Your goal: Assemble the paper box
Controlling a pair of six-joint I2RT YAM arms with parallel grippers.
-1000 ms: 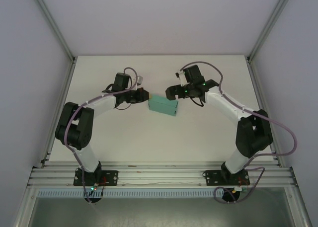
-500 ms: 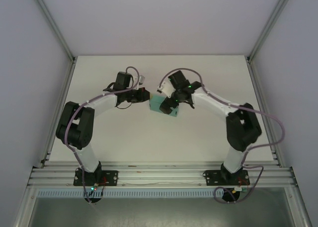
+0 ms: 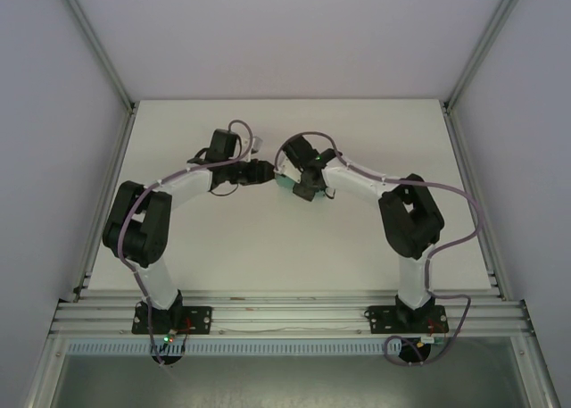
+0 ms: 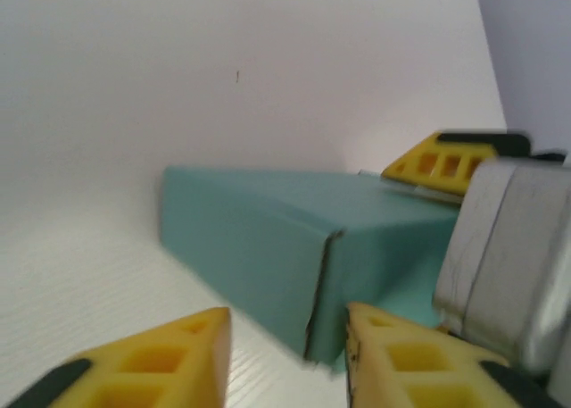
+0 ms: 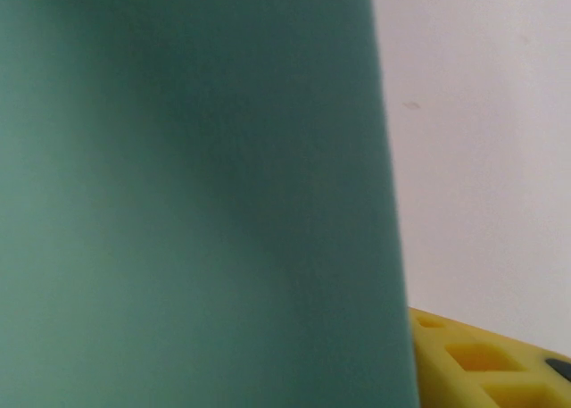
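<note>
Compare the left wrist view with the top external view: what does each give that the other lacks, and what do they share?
Left wrist: the paper box close up, folded into a rectangular shape with a seam down its near corner, and the left gripper with yellow fingers apart just before that corner. Top external: the left arm and right arm whole, base to wrist, with purple cables; the right gripper covers most of the box. Shared: the teal box on the white table, with both grippers at it.

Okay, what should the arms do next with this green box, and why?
Probably close the right gripper on the box: it sits over the box, while the left gripper stands open, gripping nothing.
</note>
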